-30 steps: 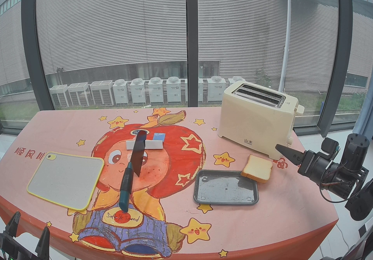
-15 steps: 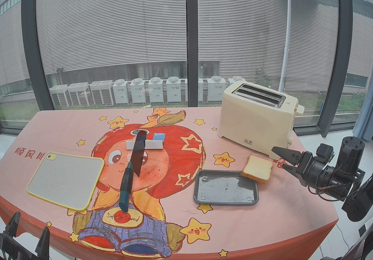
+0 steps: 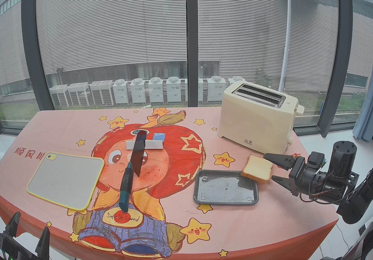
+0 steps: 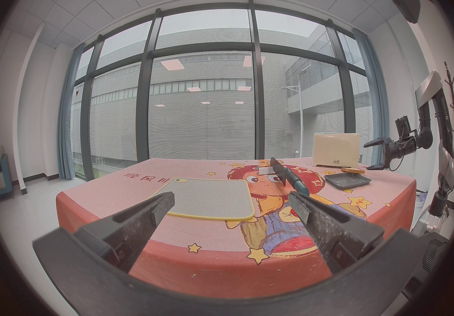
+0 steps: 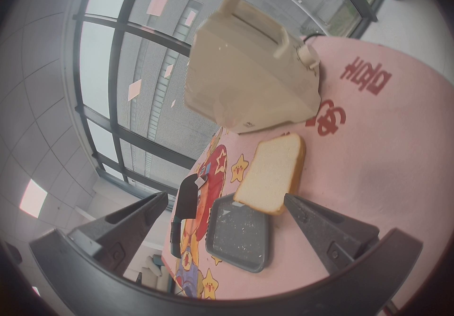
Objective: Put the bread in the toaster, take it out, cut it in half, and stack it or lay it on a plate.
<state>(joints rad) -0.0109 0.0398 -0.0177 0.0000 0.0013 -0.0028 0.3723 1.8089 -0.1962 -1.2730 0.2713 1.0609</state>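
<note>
A slice of bread [image 3: 257, 168] lies flat on the table, one corner resting on the rim of the dark tray [image 3: 225, 187], in front of the cream toaster [image 3: 256, 117]. My right gripper [image 3: 276, 169] hovers open just right of the slice, fingers pointing at it. From the right wrist the bread [image 5: 273, 173] lies ahead between the open fingers, with the toaster [image 5: 250, 78] beyond it and the tray [image 5: 239, 233] beside it. My left gripper [image 3: 27, 231] stays open below the table's front left edge. A teal-handled knife [image 3: 131, 170] rests mid-table. A grey cutting board [image 3: 65, 179] lies at the left.
A small white and blue block [image 3: 149, 142] props the knife blade. The toaster's two slots face up. Large windows run behind the table. The table edge drops off close to the right of the bread.
My right gripper has dropped lower and moved left toward the bread slice. Everything else has stayed put.
</note>
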